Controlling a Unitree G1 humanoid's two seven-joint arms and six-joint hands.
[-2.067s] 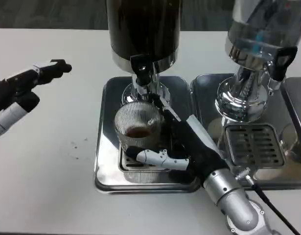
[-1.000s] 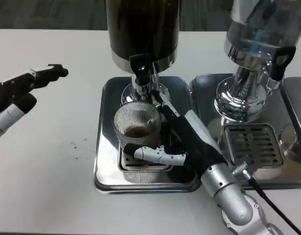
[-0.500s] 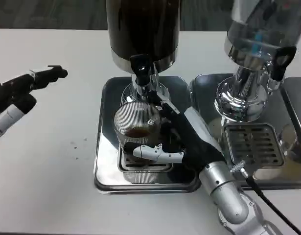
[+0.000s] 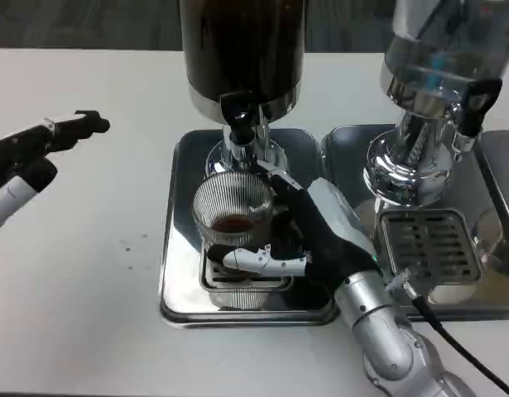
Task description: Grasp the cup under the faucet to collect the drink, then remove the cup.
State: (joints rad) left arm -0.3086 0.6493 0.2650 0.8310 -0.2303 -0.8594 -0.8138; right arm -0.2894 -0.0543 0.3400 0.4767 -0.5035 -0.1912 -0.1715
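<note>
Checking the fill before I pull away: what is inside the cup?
A shallow pool of dark drink lies at the bottom of the cup. The right hand covers its right side.

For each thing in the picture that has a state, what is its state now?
cup: upright under the faucet, a little dark drink inside
faucet: no stream visible
dark dispenser: holds dark drink
right hand: fingers closing around the cup
left hand: off the table, holds nothing

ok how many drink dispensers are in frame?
2. The dark dispenser stands at centre on the left tray, above the ribbed cup that the right hand is closing on. The clear dispenser stands at upper right. More may sit past the right edge.
</note>
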